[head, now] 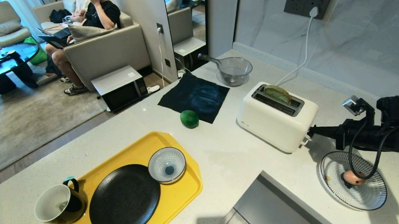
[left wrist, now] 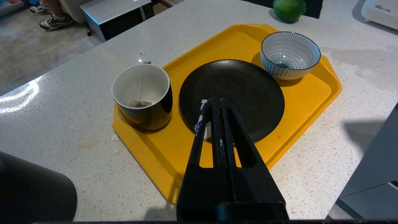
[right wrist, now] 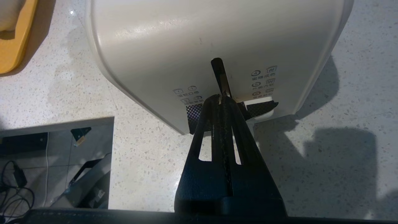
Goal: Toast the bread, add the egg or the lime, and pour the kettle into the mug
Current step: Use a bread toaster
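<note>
The pale green bread stands in the far slot of the white toaster, its top poking out. My right gripper is shut and empty, its tips at the lever slot low on the toaster's end, just above the white lever. The lime lies at the dark cloth's near edge. The egg sits on a striped plate under my right arm. The black mug holds a tea bag. My left gripper hangs shut above the black plate. The kettle is only partly in view.
A yellow tray carries the mug, a black plate and a striped bowl. A dark cloth and a glass jug lie at the back. A grey recess cuts into the counter's front. People sit on a sofa beyond.
</note>
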### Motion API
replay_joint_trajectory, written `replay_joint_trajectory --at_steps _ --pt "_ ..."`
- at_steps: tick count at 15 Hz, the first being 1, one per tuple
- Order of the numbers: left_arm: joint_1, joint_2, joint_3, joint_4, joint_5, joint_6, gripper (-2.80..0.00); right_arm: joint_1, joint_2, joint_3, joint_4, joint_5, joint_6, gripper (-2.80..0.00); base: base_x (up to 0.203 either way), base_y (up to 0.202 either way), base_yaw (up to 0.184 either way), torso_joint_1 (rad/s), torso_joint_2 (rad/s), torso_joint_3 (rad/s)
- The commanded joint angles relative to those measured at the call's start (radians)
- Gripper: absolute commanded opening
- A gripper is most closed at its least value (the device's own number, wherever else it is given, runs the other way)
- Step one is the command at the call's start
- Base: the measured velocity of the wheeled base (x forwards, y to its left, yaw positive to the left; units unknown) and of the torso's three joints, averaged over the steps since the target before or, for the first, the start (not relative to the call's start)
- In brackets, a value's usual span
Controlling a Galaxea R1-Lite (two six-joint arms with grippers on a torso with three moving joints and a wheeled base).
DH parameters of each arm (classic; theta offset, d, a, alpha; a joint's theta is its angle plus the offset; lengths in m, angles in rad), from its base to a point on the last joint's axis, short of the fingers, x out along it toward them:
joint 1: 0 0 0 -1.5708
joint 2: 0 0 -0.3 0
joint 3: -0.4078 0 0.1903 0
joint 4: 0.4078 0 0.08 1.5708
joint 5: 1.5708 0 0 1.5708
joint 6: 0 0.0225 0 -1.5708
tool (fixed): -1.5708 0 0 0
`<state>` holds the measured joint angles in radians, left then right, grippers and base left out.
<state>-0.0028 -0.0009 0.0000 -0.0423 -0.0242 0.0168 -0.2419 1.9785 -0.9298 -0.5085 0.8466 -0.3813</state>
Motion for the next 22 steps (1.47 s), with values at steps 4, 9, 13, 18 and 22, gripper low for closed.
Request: replay_joint_trajectory --at_steps 4,9,13,18,22 --pt "0.0 -0.001 0.017 -0.001 0.0 0.0 -2.8 0.001 0.024 -0.011 -0.001 0.004 -0.002 -2.8 0.0 0.0 0.0 0.0 0.0 0.0" --pt "0.0 -0.001 0.017 -0.001 0.0 0.0 -2.8 0.001 0.036 -0.018 0.001 -0.008 -0.002 -2.8 0.0 0.0 0.0 0.0 0.0 0.0" --pt "0.0 -0.001 0.017 -0.001 0.0 0.0 -2.8 0.001 0.048 -0.032 0.001 -0.008 -0.002 -2.8 0.0 0.0 0.0 0.0 0.0 0.0" --pt "0.0 -0.001 0.017 -0.001 0.0 0.0 -2.8 0.003 0.051 -0.038 0.013 -0.008 -0.002 -2.8 0.0 0.0 0.0 0.0 0.0 0.0" --pt "0.001 -0.001 0.017 -0.001 0.0 0.0 -2.8 0.006 0.049 -0.044 0.021 -0.009 -0.002 -2.8 0.0 0.0 0.0 0.0 0.0 0.0"
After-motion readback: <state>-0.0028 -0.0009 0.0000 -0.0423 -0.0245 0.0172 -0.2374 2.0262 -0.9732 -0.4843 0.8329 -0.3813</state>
